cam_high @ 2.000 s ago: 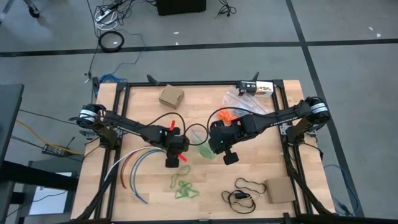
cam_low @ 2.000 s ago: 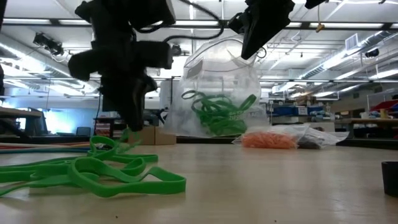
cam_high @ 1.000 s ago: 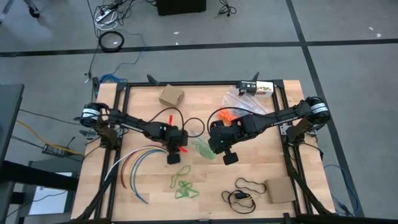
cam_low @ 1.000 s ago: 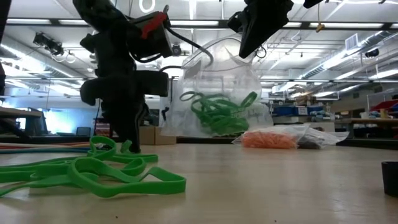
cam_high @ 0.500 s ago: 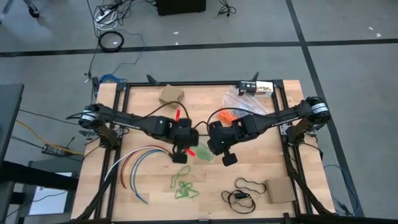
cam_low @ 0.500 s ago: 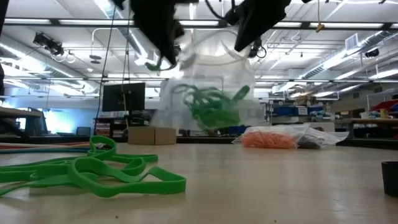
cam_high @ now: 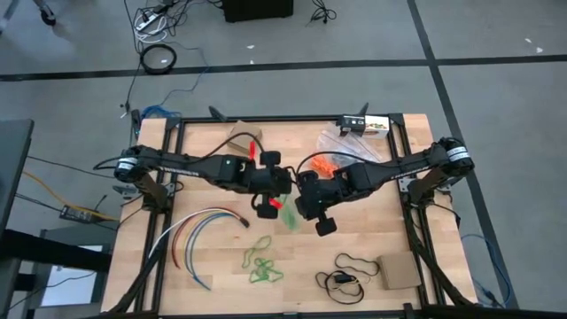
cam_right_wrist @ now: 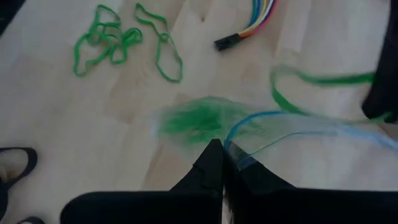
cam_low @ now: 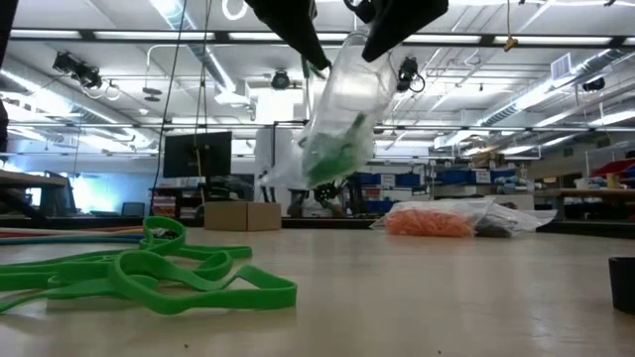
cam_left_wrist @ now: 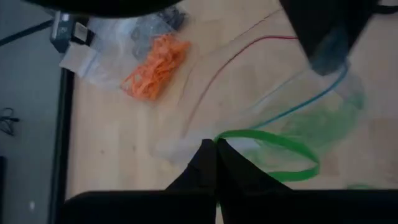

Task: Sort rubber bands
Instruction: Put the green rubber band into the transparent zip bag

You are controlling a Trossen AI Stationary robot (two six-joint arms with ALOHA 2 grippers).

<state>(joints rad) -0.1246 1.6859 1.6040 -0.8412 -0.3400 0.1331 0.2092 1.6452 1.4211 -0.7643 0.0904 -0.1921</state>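
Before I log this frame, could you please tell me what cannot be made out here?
- High view: the clear bag is mostly hidden under both arms.
- Low view: the green bands in the bag are blurred; no count possible.
- Low view: both arms are cut off by the top edge.
- Left wrist view: the left gripper hides where it pinches the green band.

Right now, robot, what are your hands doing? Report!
Left gripper shut on a green band. Right gripper shut on the bag, lifted off the table. More green bands loose on the table. Nothing in the way.

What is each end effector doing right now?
Left end effector: shut on a green band.
Right end effector: shut on the bag.
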